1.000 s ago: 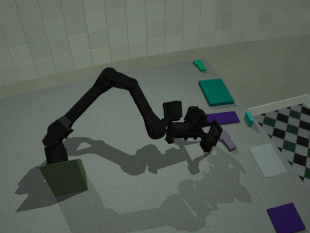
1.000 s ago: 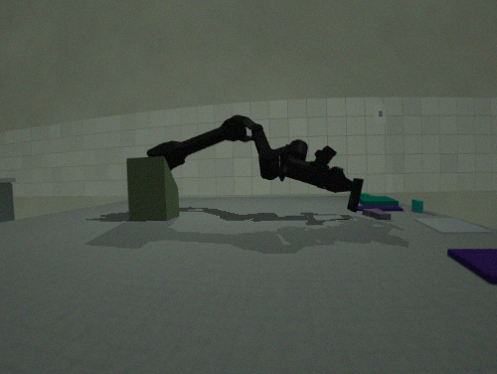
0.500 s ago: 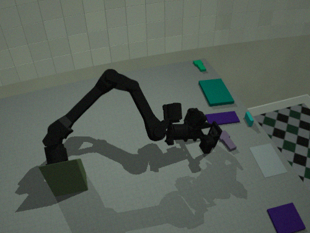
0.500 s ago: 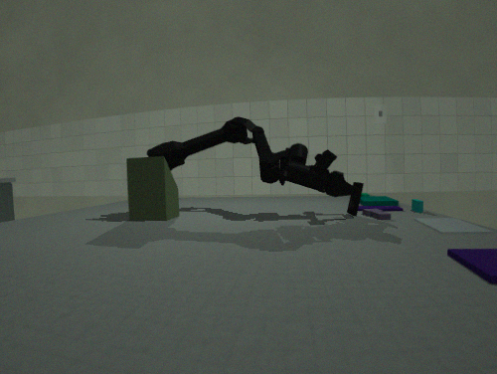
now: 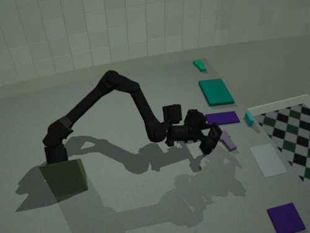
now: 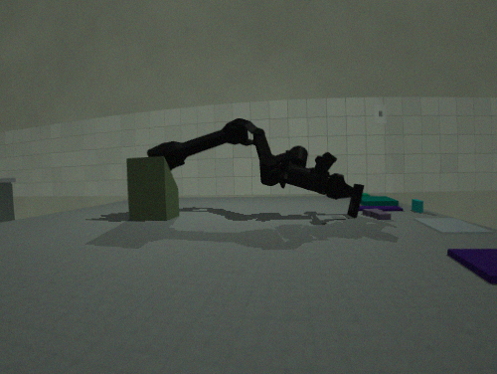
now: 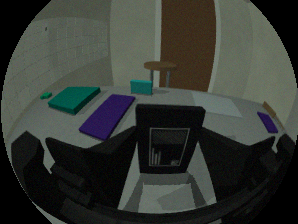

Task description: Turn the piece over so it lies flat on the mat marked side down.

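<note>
My pincer [image 5: 214, 136] is clenched on the dark piece [image 7: 168, 137], held upright on edge (its lower end near the mat [image 5: 124, 192]), just beside a lilac block [image 5: 229, 140].

Dim light. Tiled wall [image 5: 93, 34] behind, tan floor [image 5: 273, 62] beyond grey bench [image 5: 124, 192]. Checkered floor patch [image 5: 288, 130] at right. Brown door [image 7: 189, 36], small round table [image 7: 161, 67] in wrist view.
</note>
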### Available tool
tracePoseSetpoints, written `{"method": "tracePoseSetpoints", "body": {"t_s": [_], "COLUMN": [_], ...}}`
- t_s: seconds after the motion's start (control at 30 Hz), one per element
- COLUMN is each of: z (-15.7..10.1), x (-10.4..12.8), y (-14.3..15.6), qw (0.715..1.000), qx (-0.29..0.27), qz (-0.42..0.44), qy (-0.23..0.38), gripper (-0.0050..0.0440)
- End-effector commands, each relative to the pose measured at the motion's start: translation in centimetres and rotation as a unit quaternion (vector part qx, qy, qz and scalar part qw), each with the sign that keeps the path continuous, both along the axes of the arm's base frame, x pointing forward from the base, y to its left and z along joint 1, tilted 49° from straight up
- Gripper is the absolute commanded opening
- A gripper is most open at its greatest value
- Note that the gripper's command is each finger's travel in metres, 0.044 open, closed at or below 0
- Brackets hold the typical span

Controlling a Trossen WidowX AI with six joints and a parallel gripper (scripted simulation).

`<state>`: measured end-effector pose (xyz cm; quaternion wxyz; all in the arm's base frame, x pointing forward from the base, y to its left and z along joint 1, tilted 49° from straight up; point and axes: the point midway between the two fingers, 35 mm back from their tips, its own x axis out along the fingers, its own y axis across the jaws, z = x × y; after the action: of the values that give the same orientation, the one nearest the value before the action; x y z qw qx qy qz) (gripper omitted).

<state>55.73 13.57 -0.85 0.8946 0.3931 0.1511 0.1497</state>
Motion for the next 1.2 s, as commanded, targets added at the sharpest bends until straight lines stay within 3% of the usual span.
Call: {"method": "tracePoseSetpoints", "body": {"t_s": [0.0, 1.17], "z": [-0.9, -0.3], "x": [-0.3, -1.6], "y": [0.6, 0.0], "qw": [1.0, 1.0], "qx": [0.002, 0.004], "qz": [0.003, 0.004], "qy": [0.007, 0.006], "gripper": [0.0, 0.0]}}
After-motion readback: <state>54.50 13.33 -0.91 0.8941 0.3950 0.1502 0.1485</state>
